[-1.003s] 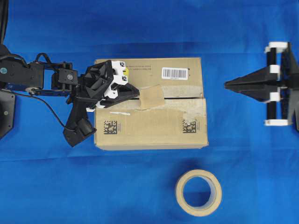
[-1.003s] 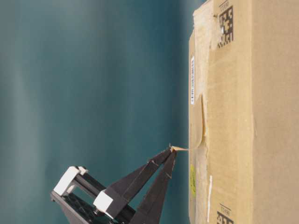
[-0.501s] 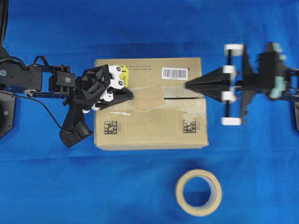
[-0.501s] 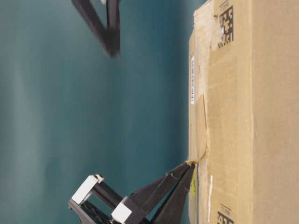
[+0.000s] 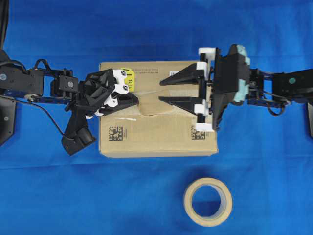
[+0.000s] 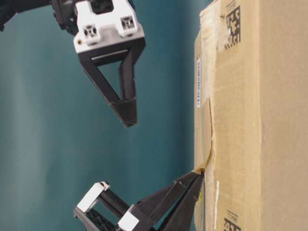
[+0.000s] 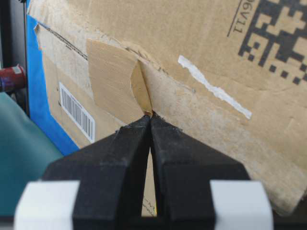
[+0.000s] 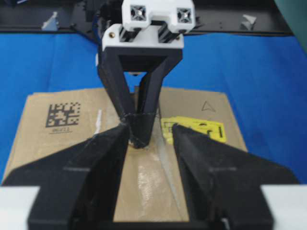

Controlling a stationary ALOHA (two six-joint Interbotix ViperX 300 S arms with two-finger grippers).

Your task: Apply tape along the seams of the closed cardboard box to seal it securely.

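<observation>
The cardboard box (image 5: 156, 134) lies on the blue table. The tan tape (image 5: 154, 104) lies across the middle of its top, and its left end is lifted. My left gripper (image 5: 137, 100) is shut on that lifted end (image 7: 139, 91) right at the box surface (image 6: 197, 174). My right gripper (image 5: 161, 91) is open and hovers above the tape, with one finger over it and the other beyond its back edge. A stretch of the seam (image 7: 62, 39) shows as a dark slit beyond the tape. In the overhead view the right gripper hides most of the seam.
The beige tape roll (image 5: 187, 201) lies flat in front of the box. A yellow sticker (image 8: 196, 128) is on the box's left end behind my left gripper. Blue cloth surrounds the box.
My right arm swung in from the right to above the box top and its jaws opened. My left gripper drew the tape end left and down to the box surface, then held still.
</observation>
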